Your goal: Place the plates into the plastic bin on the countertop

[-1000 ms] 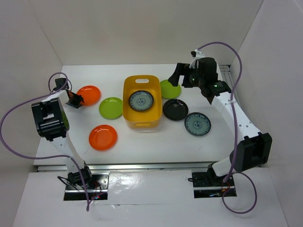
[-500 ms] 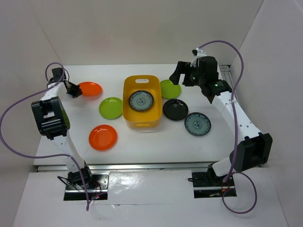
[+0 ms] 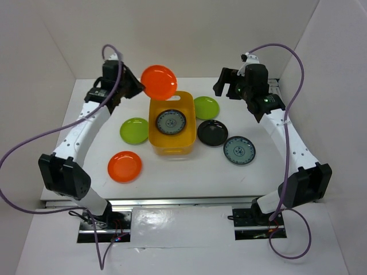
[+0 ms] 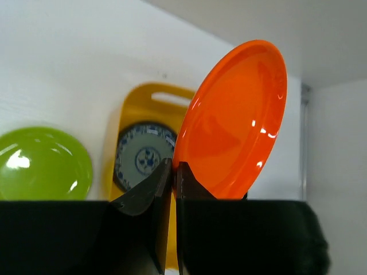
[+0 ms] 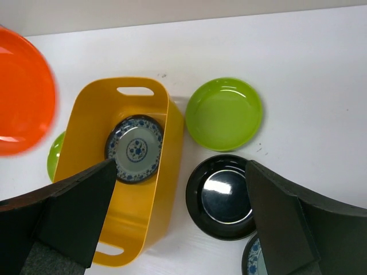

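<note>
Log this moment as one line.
left pincer: shut on orange plate, raised at far end of bin | right pincer: open, empty | bin: one patterned plate inside

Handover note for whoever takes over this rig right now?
Left gripper: shut on the raised orange plate, near the plastic bin's far end.
Right gripper: open, empty, above the right-side plates.
Done: one patterned plate in the bin.
Left: release it; then from the countertop: second orange plate, left lime green plate, right lime green plate, black plate, second patterned plate.
</note>
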Tool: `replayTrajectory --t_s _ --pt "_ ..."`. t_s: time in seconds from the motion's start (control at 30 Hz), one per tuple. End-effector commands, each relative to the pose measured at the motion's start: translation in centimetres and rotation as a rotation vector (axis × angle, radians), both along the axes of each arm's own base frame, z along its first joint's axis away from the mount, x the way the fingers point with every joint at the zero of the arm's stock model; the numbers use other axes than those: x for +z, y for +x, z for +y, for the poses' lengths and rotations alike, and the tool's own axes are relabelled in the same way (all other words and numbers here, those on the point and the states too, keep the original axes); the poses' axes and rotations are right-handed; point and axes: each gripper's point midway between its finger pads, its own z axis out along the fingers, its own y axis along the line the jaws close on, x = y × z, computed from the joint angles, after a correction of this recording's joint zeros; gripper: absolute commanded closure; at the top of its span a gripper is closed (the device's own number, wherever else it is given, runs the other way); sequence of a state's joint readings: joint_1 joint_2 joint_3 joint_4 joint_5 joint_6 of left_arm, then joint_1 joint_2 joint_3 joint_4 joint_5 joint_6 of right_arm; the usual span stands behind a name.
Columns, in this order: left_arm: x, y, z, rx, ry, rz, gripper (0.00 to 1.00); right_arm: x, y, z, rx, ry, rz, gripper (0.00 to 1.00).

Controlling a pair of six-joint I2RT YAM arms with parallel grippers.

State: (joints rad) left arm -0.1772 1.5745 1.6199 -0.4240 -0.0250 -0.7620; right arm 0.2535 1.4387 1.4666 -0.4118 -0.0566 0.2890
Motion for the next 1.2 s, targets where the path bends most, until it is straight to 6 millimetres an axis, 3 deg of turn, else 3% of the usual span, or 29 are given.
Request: replayTrajectory --t_s 0.0,0.07,0.33,0.7,0.83,0.9,0.93,0.97,1.03,1.07,1.17 --pt "-5.5 -1.3 -2.0 -0.029 0.128 0.128 1.0 2.2 0.2 -0.8 -0.029 -0.014 -0.051 0.0" --pt "-6.7 -1.8 -2.8 -0.053 0.173 0.152 1.0 2.2 0.0 -0.9 -0.029 -0.014 -0.051 0.0" --pt "-12.3 -0.7 -5.5 -0.147 0.293 0.244 1.0 2.4 -0.4 -0.6 0.006 0.007 -0.062 0.0" --pt "-16.2 1.1 -6.9 -0.169 0.333 0.307 1.0 2.0 -0.5 -0.7 0.012 0.019 -0.048 0.0" --pt "-16.1 1.6 -6.9 -0.153 0.329 0.302 0.61 1.9 -0.5 -0.5 0.022 0.023 -0.049 0.0" --pt "-14.2 1.8 -7.0 -0.148 0.314 0.254 0.53 1.6 -0.1 -0.4 0.022 0.023 -0.047 0.0" --pt "-13.9 1.6 -7.5 -0.156 0.311 0.239 0.33 1.1 0.3 -0.7 0.007 0.03 -0.033 0.0" --pt "-13.1 1.7 -7.9 -0.179 0.298 0.212 0.21 0.7 0.1 -0.4 0.019 0.043 -0.019 0.0" --pt "-11.4 2.0 -8.7 -0.205 0.297 0.148 0.2 -0.4 1.4 -1.3 0.002 0.065 -0.005 0.0" --pt "-10.6 2.1 -8.7 -0.207 0.297 0.123 0.0 -0.6 1.9 -1.6 -0.004 0.079 -0.003 0.0" --pt "-8.5 1.3 -10.2 -0.264 0.279 0.078 0.0 -3.2 3.8 -2.6 0.0 0.117 0.033 0.0"
